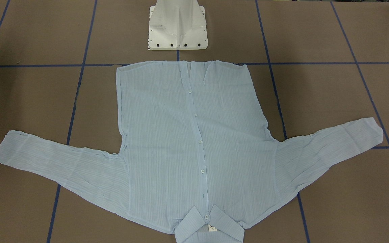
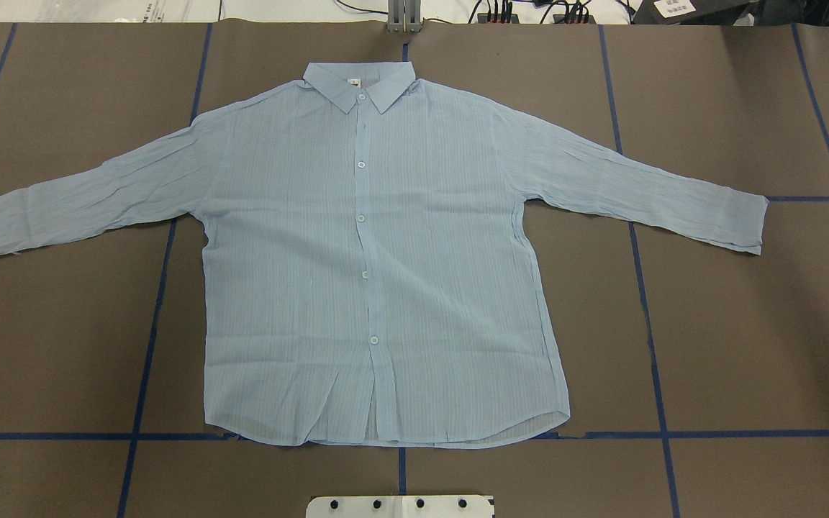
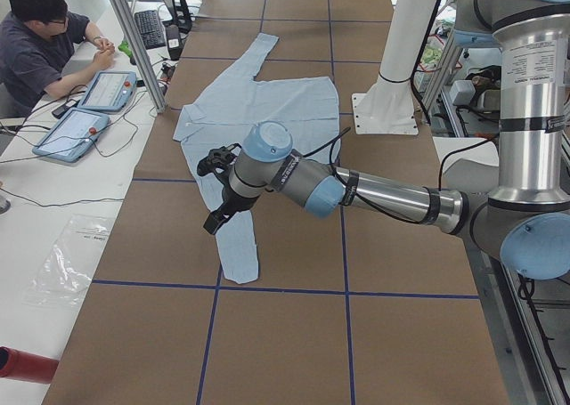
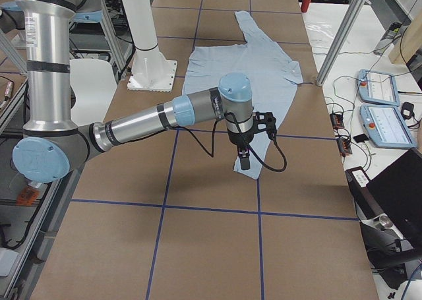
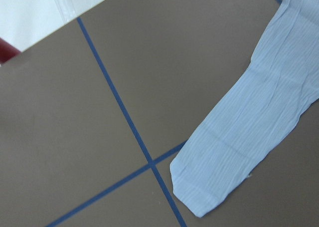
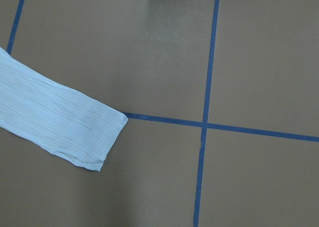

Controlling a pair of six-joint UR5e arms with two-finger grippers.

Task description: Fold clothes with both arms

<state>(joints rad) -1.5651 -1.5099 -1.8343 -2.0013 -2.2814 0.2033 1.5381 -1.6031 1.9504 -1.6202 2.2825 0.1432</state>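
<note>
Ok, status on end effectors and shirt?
Left end effector above left-side sleeve, right end effector above right-side sleeve; open or shut, cannot tell. Shirt flat, front up, unfolded. Nothing on it.

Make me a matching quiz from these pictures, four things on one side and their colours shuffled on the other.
Things:
1. shirt
2. buttons
3. tape lines
4. table surface

Colours:
A. brown
B. white
C. light blue
D. dark blue

Pairs: 1-C; 2-B; 3-D; 4-A
</note>
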